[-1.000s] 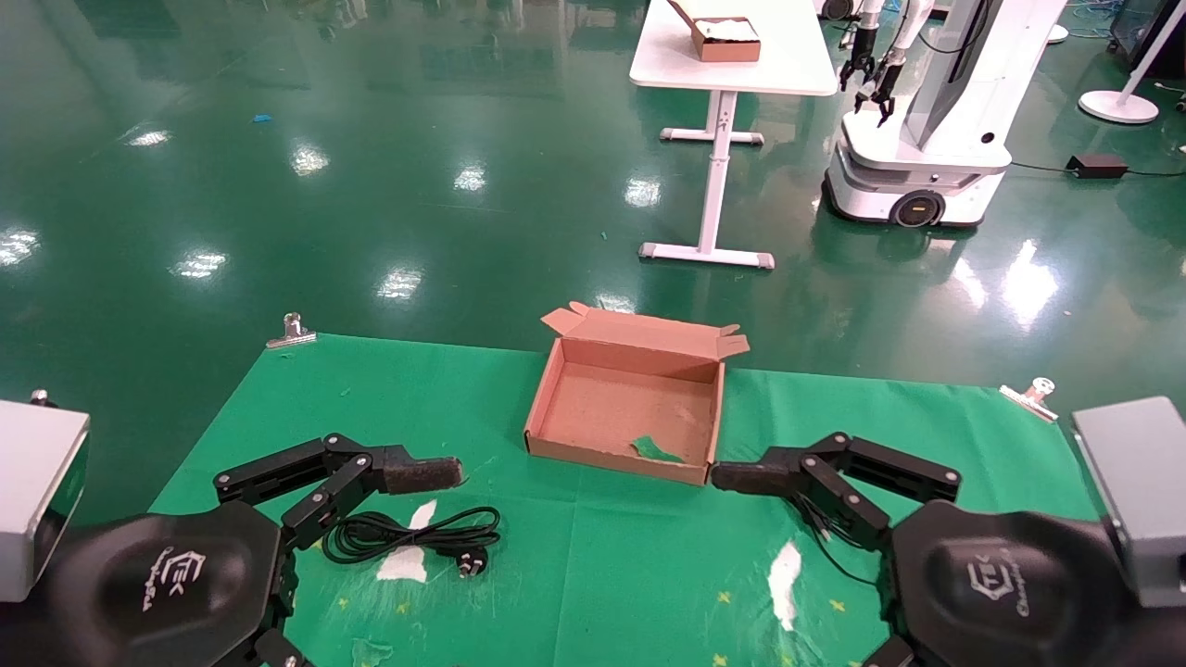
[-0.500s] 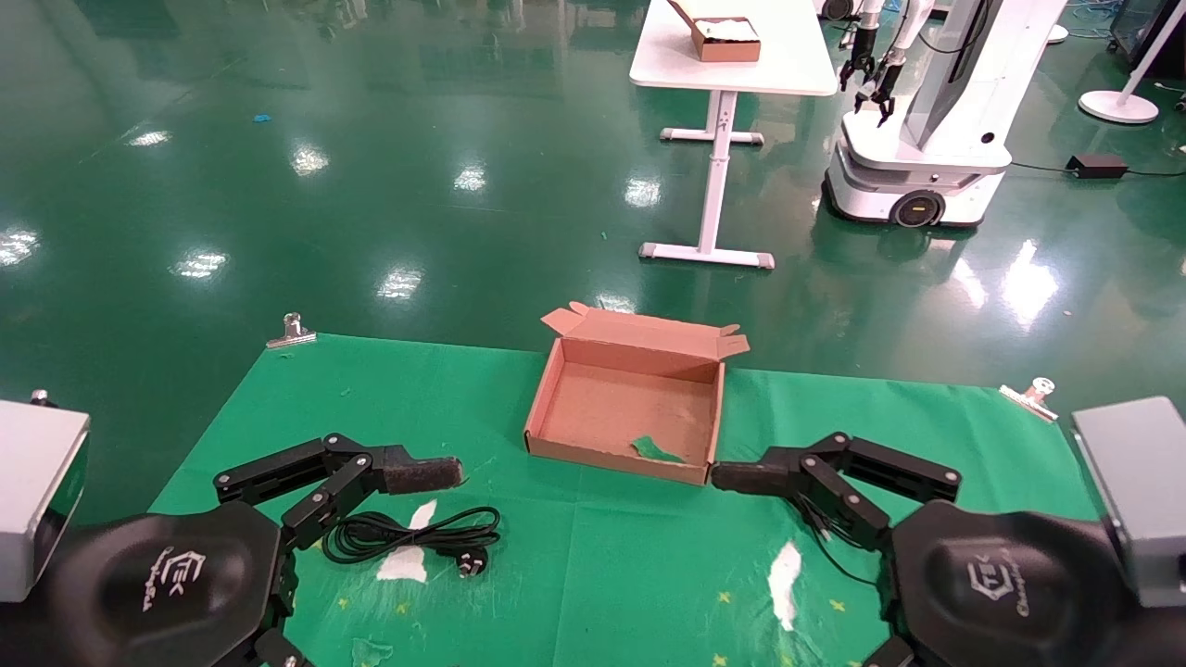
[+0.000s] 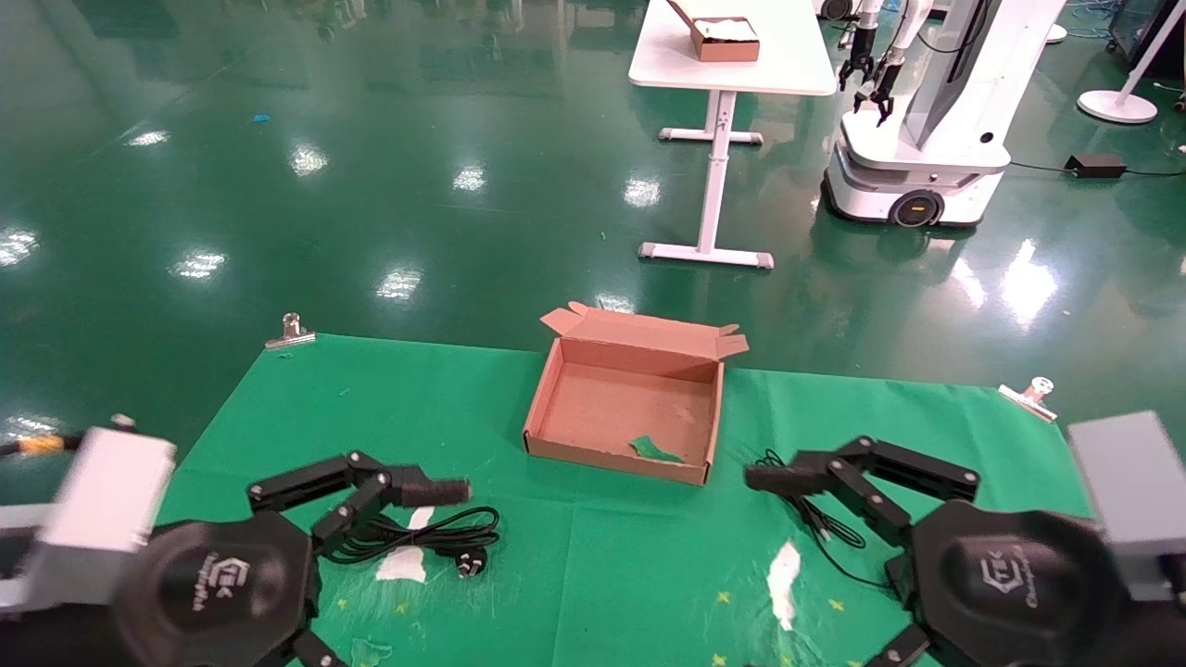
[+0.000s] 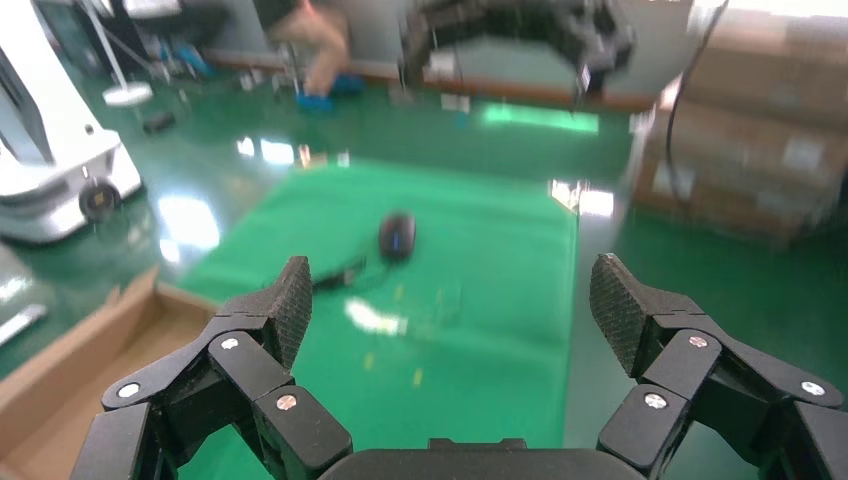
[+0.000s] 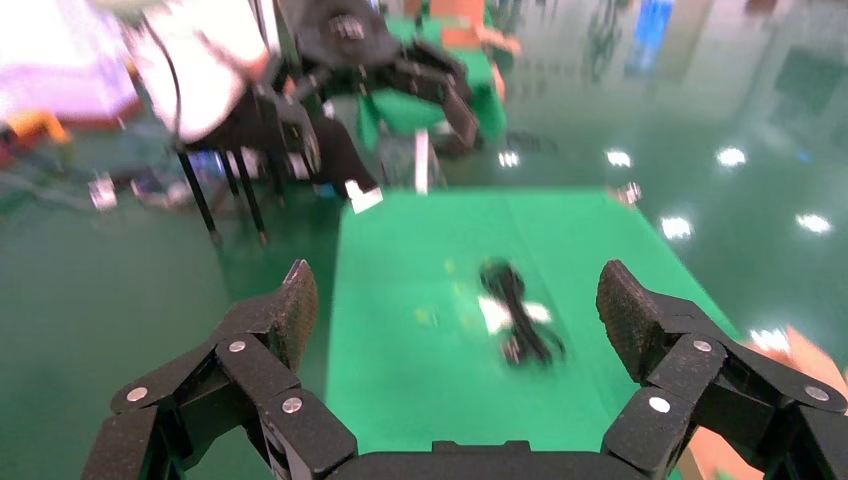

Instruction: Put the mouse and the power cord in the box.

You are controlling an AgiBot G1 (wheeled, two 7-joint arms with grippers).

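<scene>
Nothing boxed yet: box (image 3: pixel 630 408) mid-table, power cord (image 3: pixel 422 535) beside left claw (image 4: pixel 450 300), mouse (image 4: pixel 397 236) near right claw (image 5: pixel 455 300). Both claws wide open, holding nothing. Next: descend, grip.

The box (image 3: pixel 625 412) sits on the bench (image 3: pixel 398 398) near its far edge, about midway across. The power cord (image 3: pixel 422 535) lies nearer the robot, to the box's left, partly under the left gripper (image 3: pixel 435 491). The mouse (image 4: pixel 397 236) lies on the right side, its wire (image 3: pixel 820 528) running under the right gripper (image 3: pixel 774 477), just right of the box's near corner.
</scene>
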